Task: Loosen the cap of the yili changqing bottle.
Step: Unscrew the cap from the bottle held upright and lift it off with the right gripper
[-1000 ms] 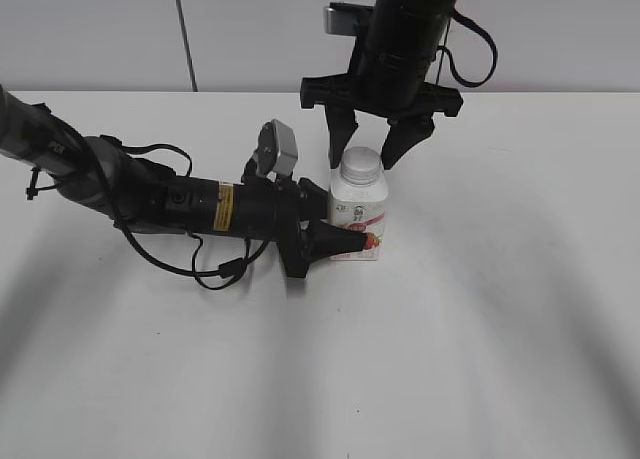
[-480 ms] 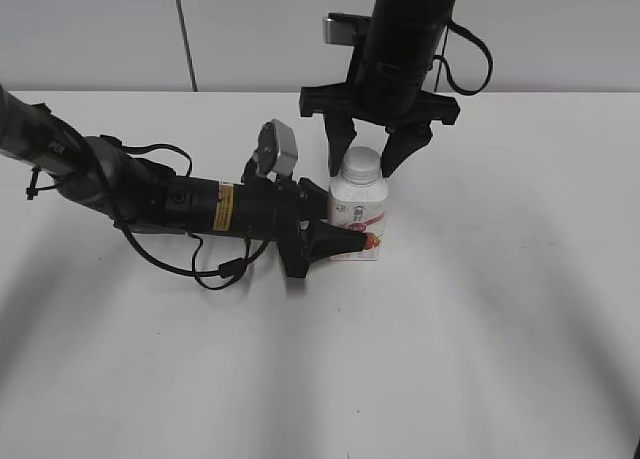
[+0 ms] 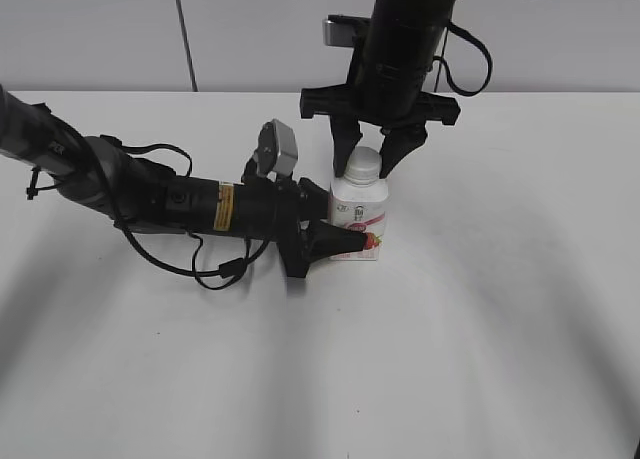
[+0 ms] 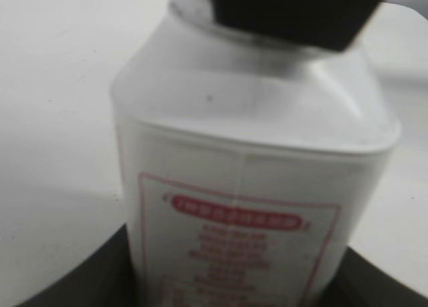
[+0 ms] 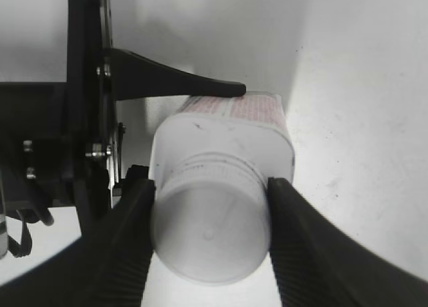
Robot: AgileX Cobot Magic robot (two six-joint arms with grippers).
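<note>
The wide white bench (image 3: 480, 329) carries the small squarish white plastic bottle with a red-pink label (image 3: 358, 217) near its middle, upright. From the left, the left claw (image 3: 345, 241) clamps its lower body. From above, the right claw (image 5: 208, 235) presses both sides of the round white ribbed plastic cap (image 5: 210, 227).

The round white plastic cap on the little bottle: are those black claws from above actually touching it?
Touching. In the right wrist view, both black fingers of the right gripper press against the ribbed sides of the cap, no gap showing.
</note>
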